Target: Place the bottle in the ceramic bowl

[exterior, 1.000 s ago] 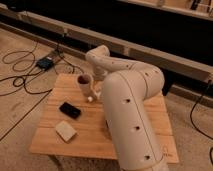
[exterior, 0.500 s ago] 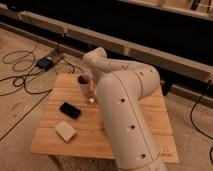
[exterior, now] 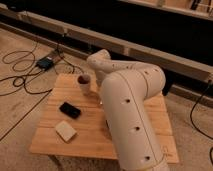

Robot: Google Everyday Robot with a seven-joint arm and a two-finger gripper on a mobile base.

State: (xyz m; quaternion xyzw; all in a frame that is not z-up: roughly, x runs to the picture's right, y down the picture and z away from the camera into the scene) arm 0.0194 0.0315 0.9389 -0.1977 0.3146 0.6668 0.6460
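The robot's arm (exterior: 127, 110) looms over the desk (exterior: 95, 135), its gripper (exterior: 93, 93) low beside 1 cup (exterior: 84, 82); we cannot tell whether it grasps anything. The bottle and bowl lie hidden from us. We judge that a careless swing could topple the cup.

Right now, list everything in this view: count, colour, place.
table: one, light wood, centre.
cup: one, beige with a dark inside, far left of table, beside the arm.
phone: one, black, lying flat, left part of table.
square block: one, beige, near left corner, in front of phone.
cables: several, black, floor at left.
small box: one, dark bluish, floor beyond table.
bottle, ceramic bowl: none seen; the arm may hide them.
arm: one, white, over table's right half.
claw: not seen, hidden behind the arm.
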